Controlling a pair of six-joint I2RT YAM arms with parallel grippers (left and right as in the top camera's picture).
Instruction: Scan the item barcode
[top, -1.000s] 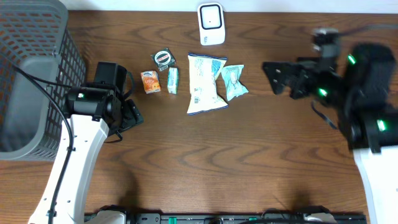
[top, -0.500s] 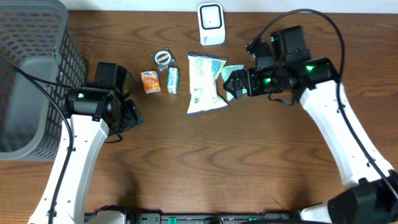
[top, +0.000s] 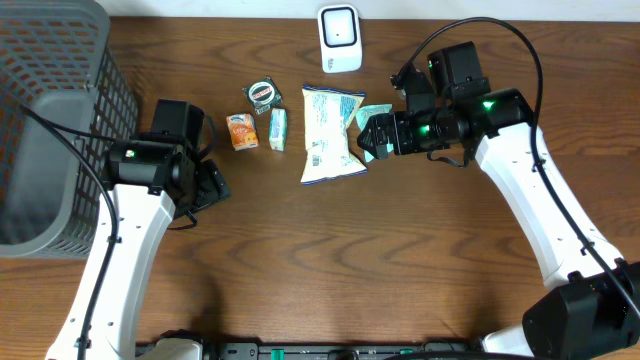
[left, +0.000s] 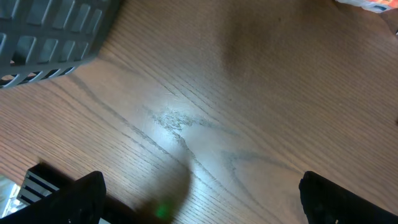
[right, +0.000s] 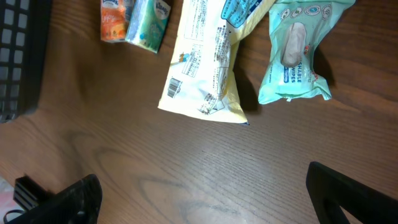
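A white barcode scanner (top: 339, 38) stands at the table's far edge. In front of it lie a large white and yellow bag (top: 330, 135), a teal wipes pack (top: 374, 112), a small green pack (top: 277, 128), an orange pack (top: 242, 131) and a dark square packet with a round label (top: 263, 93). My right gripper (top: 372, 136) hovers open over the teal pack's near end, covering part of it. In the right wrist view the bag (right: 205, 68) shows a barcode, the wipes pack (right: 297, 50) lies beside it, and only bare wood lies inside the right gripper (right: 208, 199). My left gripper (top: 212, 185) is open over bare wood (left: 205, 199).
A tall grey mesh basket (top: 50, 130) fills the left end of the table, close to my left arm. Its corner shows in the left wrist view (left: 56, 31) and at the left edge of the right wrist view (right: 18, 56).
My right arm has swung in from the table's right side to above the teal wipes pack, still open. The left arm has not moved.
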